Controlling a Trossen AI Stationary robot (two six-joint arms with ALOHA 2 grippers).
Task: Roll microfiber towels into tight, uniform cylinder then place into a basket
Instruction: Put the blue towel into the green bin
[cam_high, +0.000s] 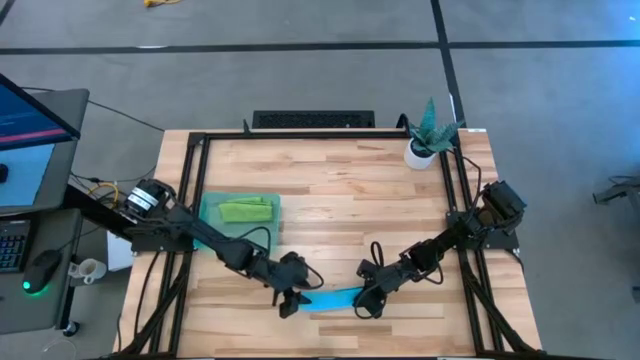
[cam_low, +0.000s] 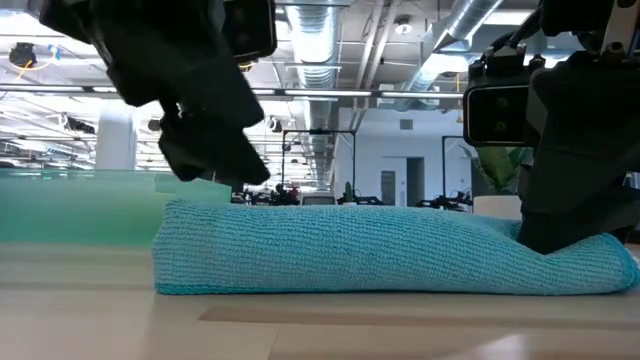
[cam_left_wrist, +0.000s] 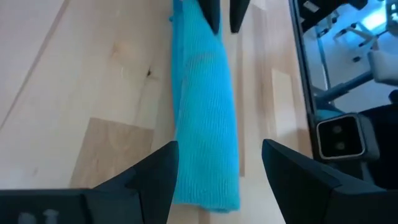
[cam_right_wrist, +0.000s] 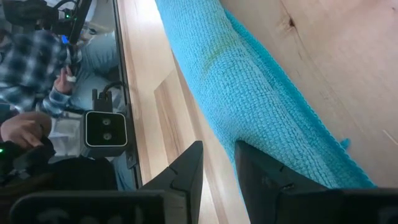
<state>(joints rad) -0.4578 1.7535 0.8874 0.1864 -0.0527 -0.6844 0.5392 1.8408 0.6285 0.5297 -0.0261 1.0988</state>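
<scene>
A sky blue towel (cam_high: 332, 298) lies rolled into a long cylinder on the wooden table near its front edge. My left gripper (cam_left_wrist: 219, 149) hangs open just above the roll's left end (cam_low: 190, 235), one finger on either side, touching nothing. At the roll's right end is my right gripper (cam_right_wrist: 219, 149), its fingers a little apart, with bare wood showing in the gap. A lime green towel roll (cam_high: 245, 211) lies inside the teal basket (cam_high: 210, 228) at the table's left. My right gripper presses one finger (cam_right_wrist: 267, 177) down on the blue roll's right end (cam_right_wrist: 249, 134), and the other finger is above the wood beside the roll's near edge. The fingers slant down from the table's right side. The roll lies flat on the table, dented under the finger (cam_low: 530, 240).
A potted plant (cam_high: 430, 135) stands at the far right corner. A black frame (cam_high: 190, 190) rims the table. A small camera (cam_right_wrist: 106, 129) sits at the front edge, and a person in a plaid sleeve (cam_right_wrist: 37, 56) is beyond it. Bare wood lies between basket and plant.
</scene>
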